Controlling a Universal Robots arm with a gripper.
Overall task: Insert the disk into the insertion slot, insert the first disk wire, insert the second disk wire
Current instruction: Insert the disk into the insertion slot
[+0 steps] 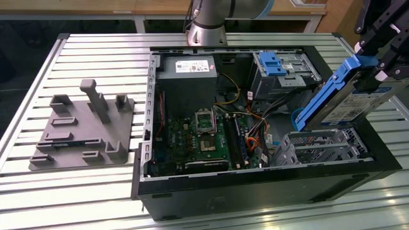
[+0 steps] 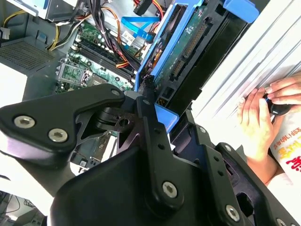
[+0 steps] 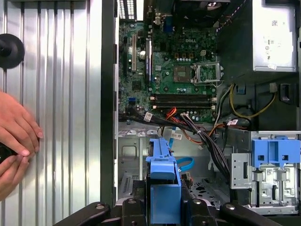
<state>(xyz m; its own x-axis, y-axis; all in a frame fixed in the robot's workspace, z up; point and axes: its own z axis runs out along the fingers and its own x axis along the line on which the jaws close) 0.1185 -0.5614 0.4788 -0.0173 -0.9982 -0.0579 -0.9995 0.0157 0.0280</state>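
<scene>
Your black linkage-arm gripper [image 1: 376, 77] is clamped tight on the disk [image 1: 348, 103], the flat grey hard drive with a white label in a bright blue plastic carrier. In the second wrist view you can see the fingers [image 2: 149, 113] pinching the carrier's edge. The disk hangs tilted in the air over the exterior view's right end of the open black computer case [image 1: 255, 191]. Its low end sits just above the insertion slot [image 1: 319, 146], that silver perforated sheet-metal drive cage, so it's not in the bay yet. Loose orange and black wires [image 1: 254, 139] and a blue flat cable [image 3: 186, 162] lie between the cage and the green motherboard [image 1: 204, 139]. A pair of hands [image 3: 16, 136] rests on the silver slatted table [image 1: 96, 48] right beside the case. A grey moulded fixture [image 1: 80, 129] sits on the table at the exterior view's left.
</scene>
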